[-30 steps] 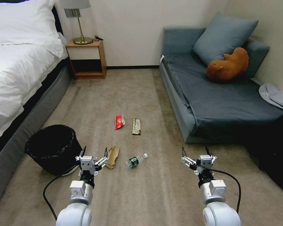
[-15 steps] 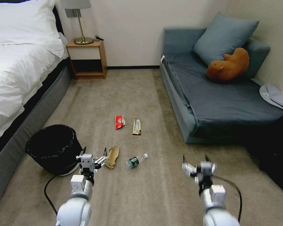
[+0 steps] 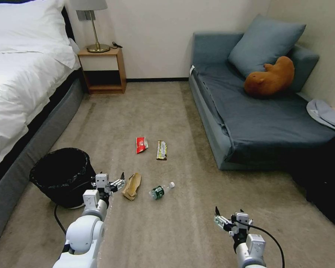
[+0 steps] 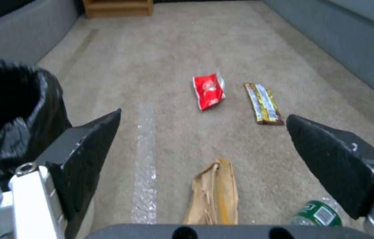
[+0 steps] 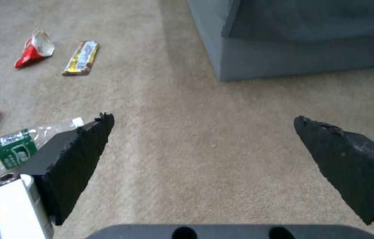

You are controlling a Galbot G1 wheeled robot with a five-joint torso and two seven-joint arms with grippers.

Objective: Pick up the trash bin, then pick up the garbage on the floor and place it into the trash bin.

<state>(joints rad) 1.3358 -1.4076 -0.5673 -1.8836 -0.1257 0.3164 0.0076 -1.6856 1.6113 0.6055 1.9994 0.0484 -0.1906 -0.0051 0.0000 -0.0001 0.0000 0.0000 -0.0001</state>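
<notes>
Left claw, jaws wide, has swung toward the black-bagged round trash bin; right claw, wide, has dropped back.

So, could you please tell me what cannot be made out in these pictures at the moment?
- Bin, head view: its near base is hidden behind the left gripper and arm.
- Bin, left wrist view: cut off by the picture's edge; the inside is too dark to read.
- Bottle, left wrist view: mostly hidden behind a finger.
- Bottle label, right wrist view: print too small to read.
- Right gripper: open over bare carpet.
</notes>
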